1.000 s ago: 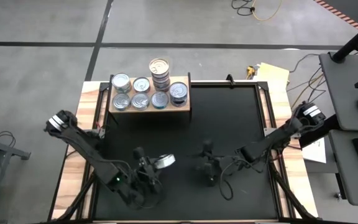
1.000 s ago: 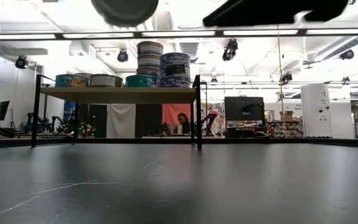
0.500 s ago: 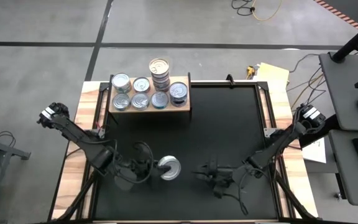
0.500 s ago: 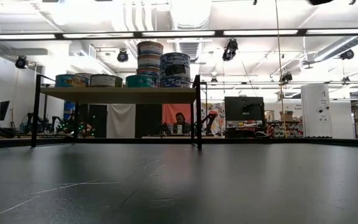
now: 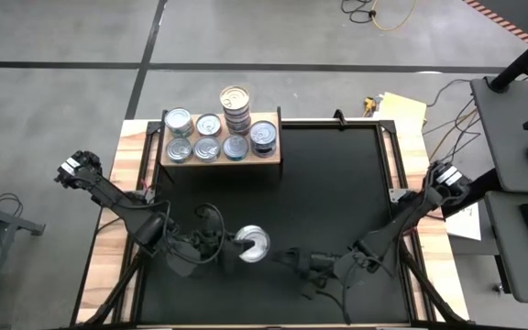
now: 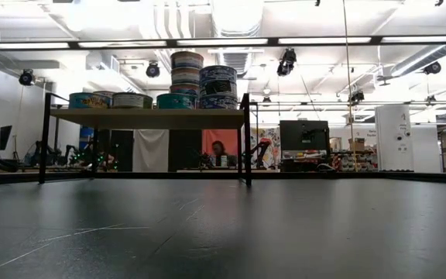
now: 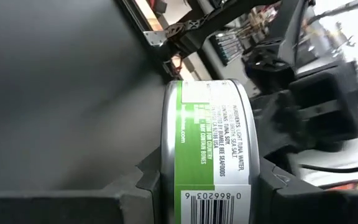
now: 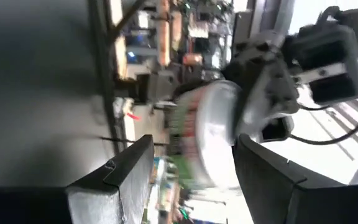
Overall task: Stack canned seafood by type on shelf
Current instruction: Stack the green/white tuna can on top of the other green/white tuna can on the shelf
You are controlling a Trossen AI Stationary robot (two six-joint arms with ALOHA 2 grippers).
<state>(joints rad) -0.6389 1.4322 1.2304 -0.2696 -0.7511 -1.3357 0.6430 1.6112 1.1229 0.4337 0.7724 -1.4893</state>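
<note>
The left end effector (image 5: 238, 246) clamps a round green-labelled tuna tin (image 7: 209, 149) above the black bench's (image 5: 337, 192) near half. The right end effector (image 5: 290, 259) sits just beside it, fingers apart — holding nothing. Farther back, the wooden shelf (image 5: 271, 156) carries short metal tins (image 5: 207, 147) — one stack (image 6: 186, 76) stands tallest.

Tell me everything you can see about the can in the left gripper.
The can is a short round metal tin with a silver top and a green and white label with small print and a barcode. The left gripper holds it by its flat ends, roughly upright, above the table's near half. The right gripper is close beside it, open, not touching.
</note>
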